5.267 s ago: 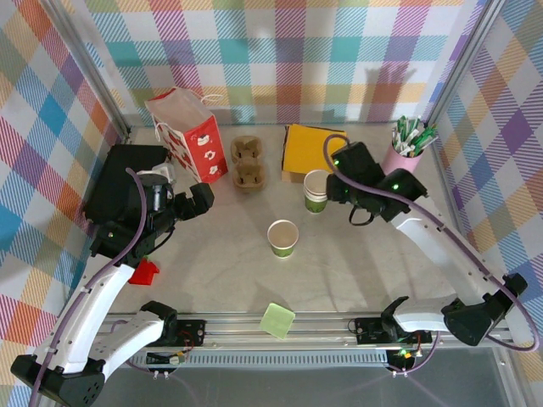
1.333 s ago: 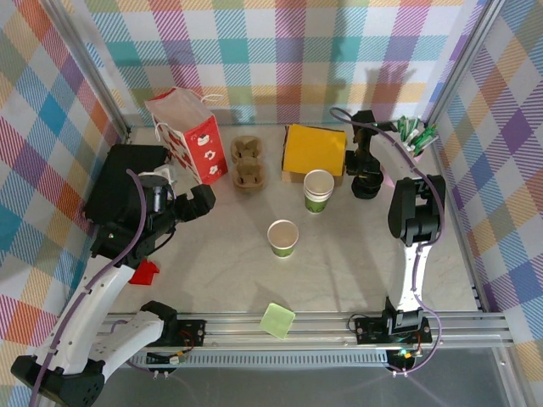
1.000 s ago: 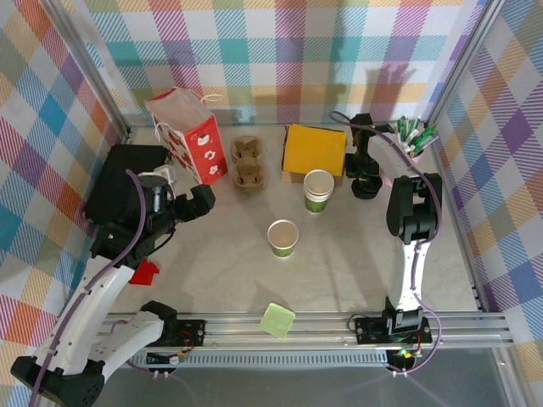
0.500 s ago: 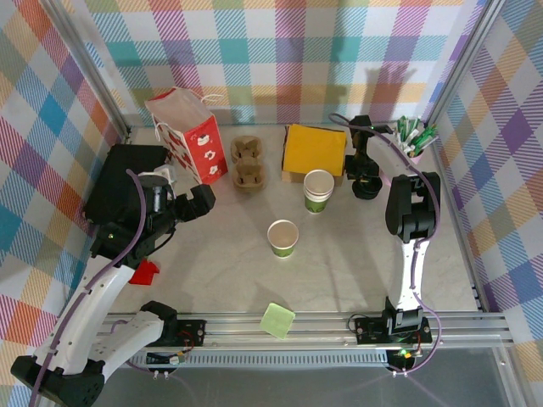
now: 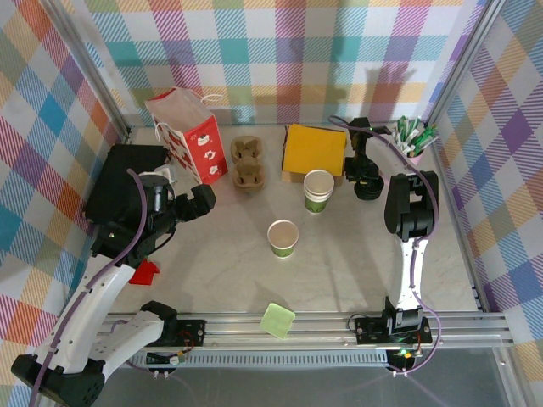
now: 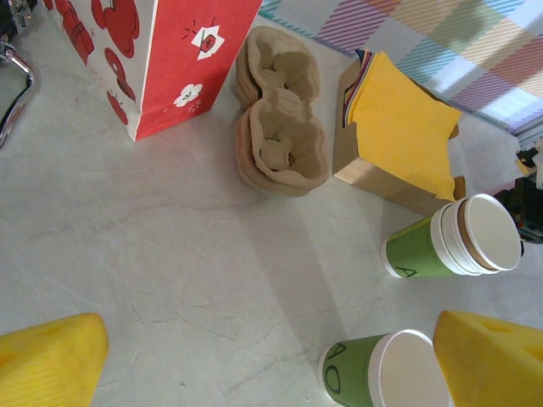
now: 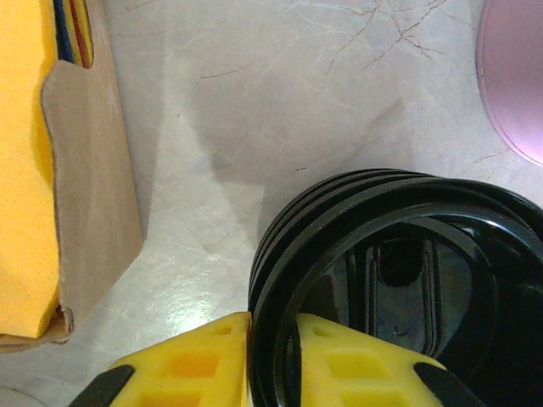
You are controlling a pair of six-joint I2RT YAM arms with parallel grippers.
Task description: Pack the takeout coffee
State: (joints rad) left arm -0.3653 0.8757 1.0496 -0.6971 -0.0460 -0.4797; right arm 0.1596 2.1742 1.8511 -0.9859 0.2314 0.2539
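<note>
The right claw point(image 7: 271, 356) is closed to a narrow gap on the rim of the top black lid point(image 7: 382, 280), with one yellow pad set outside the rim and one inside. The grip is judged to be placed this way so that a single lid can be peeled from the stack of lids point(image 5: 367, 187), since the cup is presumably to be capped before it is packed. The takeout coffee point(image 5: 282, 238) is set upright and uncovered in the middle of the worktop point(image 5: 221, 254), near the stacked cups point(image 5: 318, 191) and well apart from the lids, where either arm can reach it. The left claw point(image 6: 271, 365) is held wide open and empty above the worktop, with the cup caught in the lower right of its view, and it is judged to be ready to steady or lift that cup. The paper bag point(image 5: 188, 136) is stood at the back left with the pulp carriers point(image 5: 248, 163) beside it, and it is taken to be the packing destination. How many lids are caught cannot be told, as the pinch is cut off by the lower edge of the right wrist view. The pink cup point(image 7: 515, 76) is seen there as a mere sliver, and whether the coffee cup holds any liquid cannot be made out.
</note>
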